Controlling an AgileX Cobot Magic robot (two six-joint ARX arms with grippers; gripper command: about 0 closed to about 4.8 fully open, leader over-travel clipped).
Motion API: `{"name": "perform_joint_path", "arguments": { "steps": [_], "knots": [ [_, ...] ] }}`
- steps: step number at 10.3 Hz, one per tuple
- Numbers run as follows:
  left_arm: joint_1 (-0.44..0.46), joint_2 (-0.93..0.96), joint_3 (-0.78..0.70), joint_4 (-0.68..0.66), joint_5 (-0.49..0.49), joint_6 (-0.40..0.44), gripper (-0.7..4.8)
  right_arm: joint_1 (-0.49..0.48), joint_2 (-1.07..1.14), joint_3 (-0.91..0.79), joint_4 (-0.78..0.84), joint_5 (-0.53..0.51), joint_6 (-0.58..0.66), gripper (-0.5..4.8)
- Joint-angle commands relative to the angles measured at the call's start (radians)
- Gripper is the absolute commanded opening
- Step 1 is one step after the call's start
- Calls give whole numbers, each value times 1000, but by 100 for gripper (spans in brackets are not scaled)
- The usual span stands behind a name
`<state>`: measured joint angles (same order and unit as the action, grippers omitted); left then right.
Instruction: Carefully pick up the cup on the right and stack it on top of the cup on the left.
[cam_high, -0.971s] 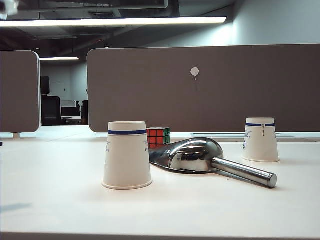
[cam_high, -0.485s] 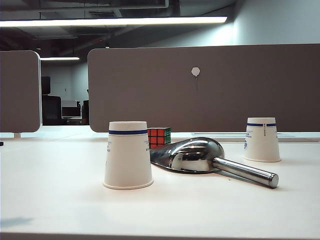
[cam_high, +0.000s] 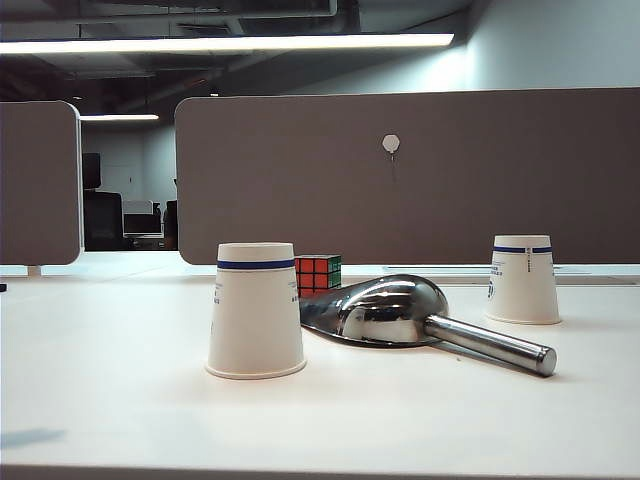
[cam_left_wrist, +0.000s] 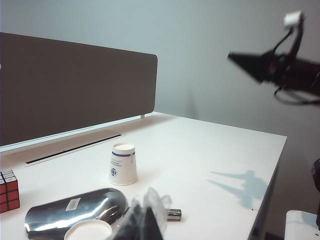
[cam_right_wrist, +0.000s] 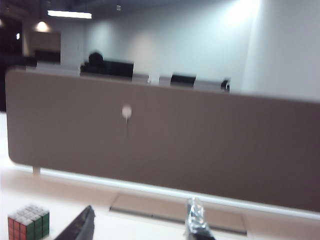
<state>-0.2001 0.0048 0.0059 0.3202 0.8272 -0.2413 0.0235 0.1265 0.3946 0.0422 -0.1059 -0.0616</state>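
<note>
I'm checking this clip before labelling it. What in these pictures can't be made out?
- Left gripper: only a blurred dark tip at the left wrist view's edge; open or shut unclear.
- Left cup: cut off there, only its rim shows.
- Right gripper: fingertips apart, rest cut off by the right wrist view's edge, blurred.
- Right cup: print too small to read.
- Both arms: outside the exterior view.

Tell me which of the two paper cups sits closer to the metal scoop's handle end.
The right cup, farther back by the grey partition. The scoop points its handle toward that side; the left cup stands beside the bowl end, near the Rubik's cube.
</note>
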Motion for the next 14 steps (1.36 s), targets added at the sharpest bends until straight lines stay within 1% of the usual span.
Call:
{"name": "perform_joint_path", "arguments": {
  "steps": [1, 2, 3, 4, 5, 6, 8, 10, 11, 12, 13, 14],
  "knots": [
    [-1, 1, 2, 3, 0, -2, -5, 0, 207, 341, -237, -4, -3, 250],
    [-1, 1, 2, 3, 0, -2, -5, 0, 361, 488, -363, -21, -3, 257],
    [-1, 1, 2, 3, 0, -2, -5, 0, 407, 523, -384, -32, -3, 261],
    [-1, 1, 2, 3, -1, -2, -5, 1, 547, 598, -397, -58, -3, 325],
    [-1, 1, 2, 3, -5, -2, -5, 1, 696, 619, -381, -85, -3, 389],
    [-1, 1, 2, 3, -10, -2, -5, 1, 834, 619, -381, -167, -3, 392],
    [-1, 1, 2, 3, -20, -2, -5, 1, 939, 612, -343, -178, -14, 392],
    [-1, 1, 2, 3, -23, -1, -5, 1, 964, 513, -78, -189, -19, 391],
    [-1, 1, 2, 3, -47, -1, -5, 1, 965, 386, 116, -188, -10, 391],
    [-1, 1, 2, 3, -49, -1, -5, 1, 965, 319, 197, -188, -9, 390],
    [-1, 1, 2, 3, -47, -2, -5, 1, 1041, 206, 318, -197, 11, 387],
    [-1, 0, 2, 2, -45, -3, -5, 2, 1092, 203, 349, -239, 10, 387]
  ]
}}
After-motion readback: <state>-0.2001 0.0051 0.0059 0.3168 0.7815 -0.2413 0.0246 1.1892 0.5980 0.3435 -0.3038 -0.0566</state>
